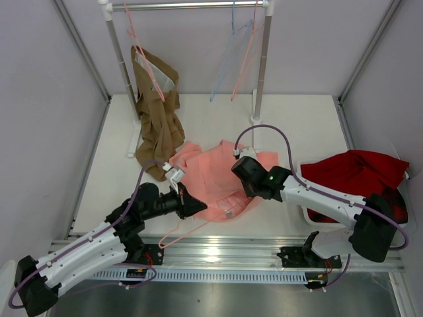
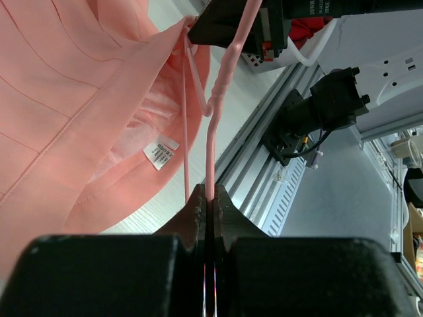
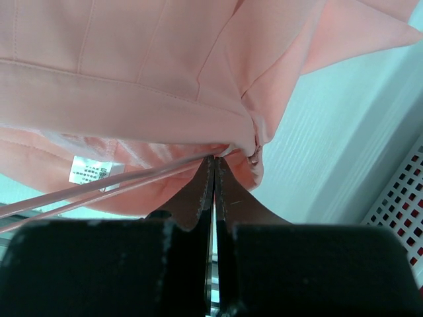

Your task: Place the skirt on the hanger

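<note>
The salmon-pink skirt [image 1: 211, 175] lies crumpled mid-table, its white label [image 2: 160, 152] showing in the left wrist view and in the right wrist view [image 3: 89, 170]. The thin pink wire hanger [image 1: 178, 232] is held up over the skirt's near edge, one shoulder end toward the front rail. My left gripper [image 1: 197, 203] is shut on the hanger's wire [image 2: 210, 158]. My right gripper [image 1: 243, 173] is shut on the skirt's waist edge [image 3: 254, 142], right where the hanger wires [image 3: 99, 188] reach its tips. The skirt [image 2: 66, 92] fills the left of the left wrist view.
A brown garment [image 1: 157, 115] hangs from the rack [image 1: 261, 66] at the back left. A pale blue hanger [image 1: 228, 59] and another pink one [image 1: 250, 56] hang on the rack. A dark red cloth [image 1: 357, 173] lies at the right. A metal rail [image 1: 231, 247] runs along the front edge.
</note>
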Controlling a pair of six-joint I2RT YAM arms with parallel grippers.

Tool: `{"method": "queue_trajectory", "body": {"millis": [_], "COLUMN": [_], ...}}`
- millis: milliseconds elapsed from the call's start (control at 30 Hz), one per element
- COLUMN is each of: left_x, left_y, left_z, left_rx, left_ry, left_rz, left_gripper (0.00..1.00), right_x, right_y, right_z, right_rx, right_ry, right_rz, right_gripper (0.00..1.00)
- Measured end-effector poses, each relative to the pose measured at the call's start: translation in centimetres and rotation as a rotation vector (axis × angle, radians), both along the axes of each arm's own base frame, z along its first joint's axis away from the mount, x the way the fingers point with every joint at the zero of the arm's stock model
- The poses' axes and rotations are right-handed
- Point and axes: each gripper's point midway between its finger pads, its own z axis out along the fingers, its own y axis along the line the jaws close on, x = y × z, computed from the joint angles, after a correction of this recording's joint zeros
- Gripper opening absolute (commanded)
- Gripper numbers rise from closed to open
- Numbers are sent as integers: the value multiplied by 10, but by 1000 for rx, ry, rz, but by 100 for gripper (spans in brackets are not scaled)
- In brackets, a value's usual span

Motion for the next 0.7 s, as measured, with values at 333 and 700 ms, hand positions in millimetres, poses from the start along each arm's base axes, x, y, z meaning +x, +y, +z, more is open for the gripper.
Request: {"method": "queue_trajectory", "body": {"millis": [333, 700], "left_x": [4, 6], "left_y": [-13, -20], "left_z": [3, -3], "left_rx": [-41, -48], "left_ry": [7, 17], "left_rz": [-23, -39], "left_gripper": [0, 0], "right_x": [0, -5], "right_y": [-19, -28], "right_z": [-7, -11], "right_rx": [-20, 5], "right_ry": [14, 25], "right_rz": [-108, -186], "right_gripper": [2, 39]}}
